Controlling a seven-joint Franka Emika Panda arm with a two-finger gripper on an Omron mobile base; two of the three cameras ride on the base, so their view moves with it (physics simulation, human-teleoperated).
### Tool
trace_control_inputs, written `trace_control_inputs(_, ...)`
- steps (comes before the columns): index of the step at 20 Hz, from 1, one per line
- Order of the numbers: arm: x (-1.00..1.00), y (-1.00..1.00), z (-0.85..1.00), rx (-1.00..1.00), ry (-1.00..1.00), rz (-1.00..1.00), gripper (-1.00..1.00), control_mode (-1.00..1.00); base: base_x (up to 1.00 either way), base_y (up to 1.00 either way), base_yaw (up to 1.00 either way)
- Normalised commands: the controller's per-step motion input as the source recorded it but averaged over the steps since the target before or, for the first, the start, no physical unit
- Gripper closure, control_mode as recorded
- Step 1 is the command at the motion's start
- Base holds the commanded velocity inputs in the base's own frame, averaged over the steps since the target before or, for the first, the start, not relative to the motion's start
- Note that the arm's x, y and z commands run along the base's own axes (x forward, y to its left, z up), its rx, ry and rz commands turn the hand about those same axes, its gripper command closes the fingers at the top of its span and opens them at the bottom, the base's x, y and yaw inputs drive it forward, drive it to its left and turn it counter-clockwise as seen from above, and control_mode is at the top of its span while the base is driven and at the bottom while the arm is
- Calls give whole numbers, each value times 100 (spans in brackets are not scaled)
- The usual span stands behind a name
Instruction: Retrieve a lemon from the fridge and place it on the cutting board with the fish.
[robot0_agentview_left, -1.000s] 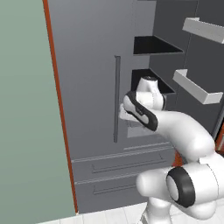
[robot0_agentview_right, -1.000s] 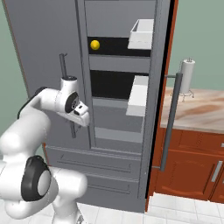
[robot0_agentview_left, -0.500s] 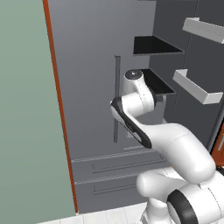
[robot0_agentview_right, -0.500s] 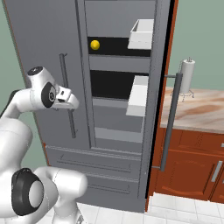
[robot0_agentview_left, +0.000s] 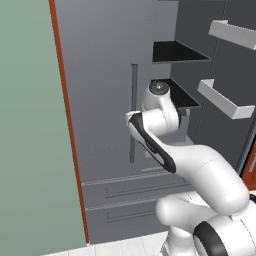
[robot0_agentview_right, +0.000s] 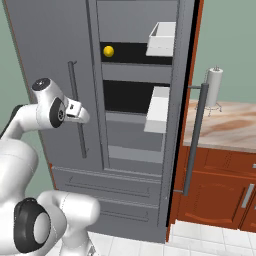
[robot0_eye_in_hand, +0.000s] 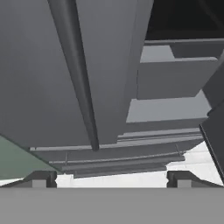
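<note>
Small bright yellow lemon (robot0_agentview_right: 108, 50) sits on upper black shelf of tall dark grey fridge (robot0_agentview_right: 50, 60), right door open. Jaws spread, released, near left door's handle (robot0_eye_in_hand: 76, 74). No readable writing.

I see a dark grey fridge (robot0_agentview_right: 47, 60) with black shelves (robot0_agentview_right: 131, 52) and white door bins (robot0_agentview_right: 161, 39). Lemon (robot0_agentview_right: 108, 50) reads bright yellow. Cabinets (robot0_agentview_right: 215, 185) red-brown wood under a mottled tan counter (robot0_agentview_right: 235, 127). Wall (robot0_agentview_left: 30, 150) is flat sage green, floor tiles (robot0_agentview_right: 200, 240) white.
</note>
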Motion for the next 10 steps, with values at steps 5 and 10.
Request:
trace_control_inputs(5,16,6,0,17,-12,0,-100,-100,0,0,0)
trace_control_inputs(10,28,15,7,-1,-15,0,-100,-100,0,0,0)
